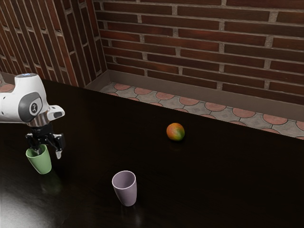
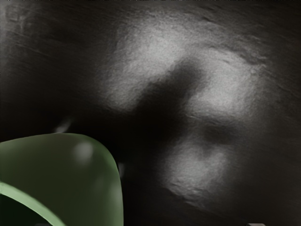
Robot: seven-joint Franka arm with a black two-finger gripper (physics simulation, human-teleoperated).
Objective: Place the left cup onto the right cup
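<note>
Dim scene w/ glare on table [image 2: 150, 52].

— What colours are the cups?
— One is a light green cup [image 1: 40, 160], plain all over. The other is a pale lilac cup [image 1: 125, 187], also plain.
— And the fruit [image 1: 175, 131]?
— Orange, shading into red and green.
— What about you?
— My arm [image 1: 21, 102] is white with a grey joint.
— And around you?
— The surface [image 1: 213, 180] is glossy black with pale patches of sheen. The wall [image 1: 199, 38] is red-brown brick with grey mortar. The floor [image 1: 213, 107] has salmon scallops on grey.
</note>
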